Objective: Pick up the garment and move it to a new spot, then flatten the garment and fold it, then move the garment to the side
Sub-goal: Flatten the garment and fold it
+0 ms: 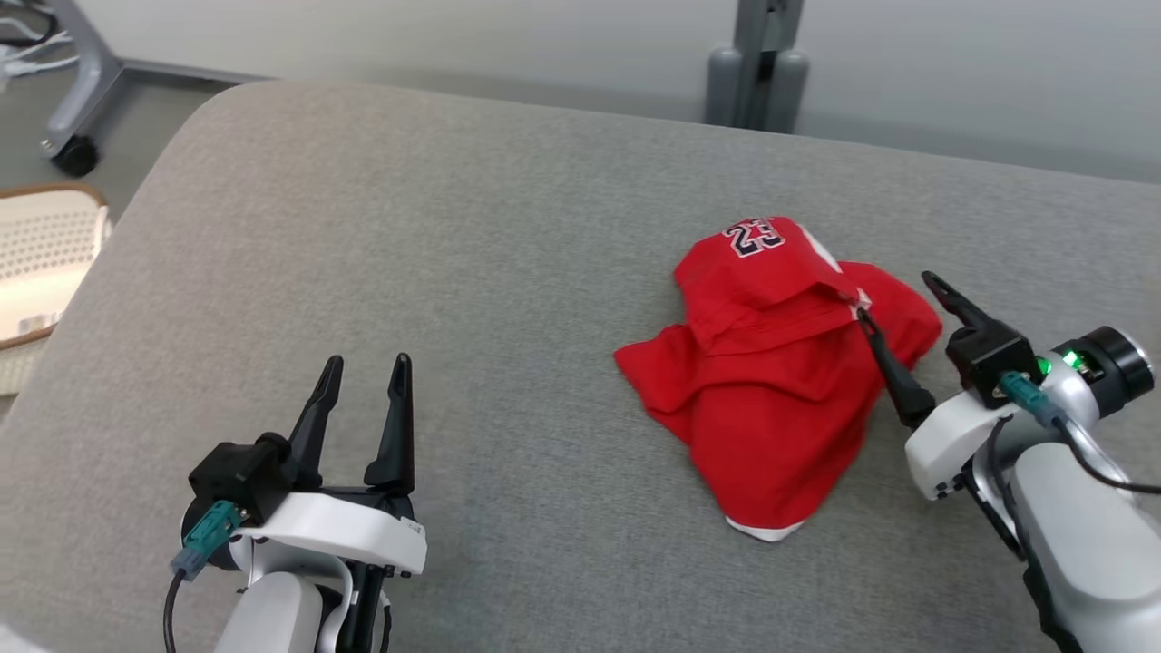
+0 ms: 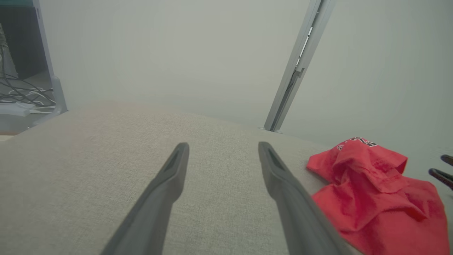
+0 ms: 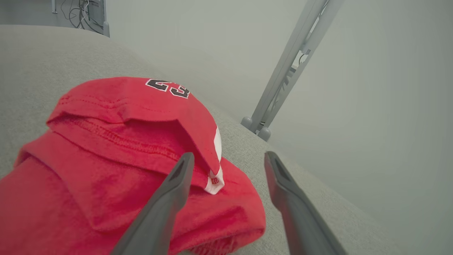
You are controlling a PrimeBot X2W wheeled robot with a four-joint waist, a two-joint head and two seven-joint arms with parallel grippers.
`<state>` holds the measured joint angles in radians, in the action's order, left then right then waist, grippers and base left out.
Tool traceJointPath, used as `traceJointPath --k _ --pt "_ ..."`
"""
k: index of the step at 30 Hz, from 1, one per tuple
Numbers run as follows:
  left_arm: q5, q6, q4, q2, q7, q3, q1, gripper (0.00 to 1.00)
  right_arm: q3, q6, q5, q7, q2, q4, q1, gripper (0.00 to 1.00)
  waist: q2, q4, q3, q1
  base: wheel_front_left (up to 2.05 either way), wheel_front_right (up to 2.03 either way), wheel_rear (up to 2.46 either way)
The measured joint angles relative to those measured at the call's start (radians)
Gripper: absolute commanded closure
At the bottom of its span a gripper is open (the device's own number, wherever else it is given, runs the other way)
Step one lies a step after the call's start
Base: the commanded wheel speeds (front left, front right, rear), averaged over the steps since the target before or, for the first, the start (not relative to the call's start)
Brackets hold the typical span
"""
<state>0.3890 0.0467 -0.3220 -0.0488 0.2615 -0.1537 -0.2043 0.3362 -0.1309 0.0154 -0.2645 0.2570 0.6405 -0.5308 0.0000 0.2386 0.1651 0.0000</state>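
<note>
A red garment (image 1: 771, 390) bearing the number 23 is lying crumpled on a grey cushion (image 1: 453, 272), right of centre. The right gripper (image 1: 893, 295) is being held at the garment's right edge with its fingers spread, one finger (image 1: 887, 363) lying across the cloth and the other beside it, nothing being grasped. The left gripper (image 1: 369, 358) is likewise being held released, fingers apart, over bare cushion well apart from the garment.

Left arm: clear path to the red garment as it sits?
Probably yes. The left tool is open over bare grey cushion, with nothing lying between it and the red garment to its right. The right tool is open at the garment's other edge, so that side looks crowded.
</note>
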Motion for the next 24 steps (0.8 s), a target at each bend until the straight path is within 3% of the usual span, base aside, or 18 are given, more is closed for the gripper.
traceJointPath --k 13,14,15,16,17,24 --pt "0.026 -0.016 0.012 0.0 0.0 -0.028 -0.004 0.0 -0.005 0.0 -0.048 0.0 0.001 0.315 -0.139 0.0 0.0 0.11 0.039 0.0 0.0 0.0 0.0" --pt "0.026 -0.016 0.012 0.0 0.0 -0.029 -0.004 0.0 0.0 0.0 -0.059 0.0 -0.002 0.335 -0.145 0.24 0.0 0.112 0.04 0.0 0.0 0.0 0.0" --pt "0.026 -0.016 0.012 0.0 0.0 -0.03 -0.004 0.0 0.005 0.0 -0.067 0.001 -0.005 0.354 -0.149 0.57 0.0 0.113 0.041 0.0 0.0 0.0 0.0" --pt "0.026 -0.017 0.012 0.0 0.0 -0.031 -0.003 0.0 0.012 0.0 -0.072 0.001 -0.007 0.371 -0.157 0.75 0.0 0.114 0.042 0.0 0.0 0.0 0.0" --pt "0.027 -0.019 0.011 0.0 0.0 -0.032 -0.003 0.0 0.019 0.0 -0.078 0.001 -0.008 0.383 -0.164 1.0 0.0 0.114 0.042 0.0 0.0 0.0 0.0" --pt "0.026 -0.021 0.008 0.0 0.0 -0.031 -0.003 0.0 0.062 0.0 -0.124 0.001 -0.022 0.386 -0.188 1.0 0.0 0.098 0.034 0.0 0.0 0.0 0.0"
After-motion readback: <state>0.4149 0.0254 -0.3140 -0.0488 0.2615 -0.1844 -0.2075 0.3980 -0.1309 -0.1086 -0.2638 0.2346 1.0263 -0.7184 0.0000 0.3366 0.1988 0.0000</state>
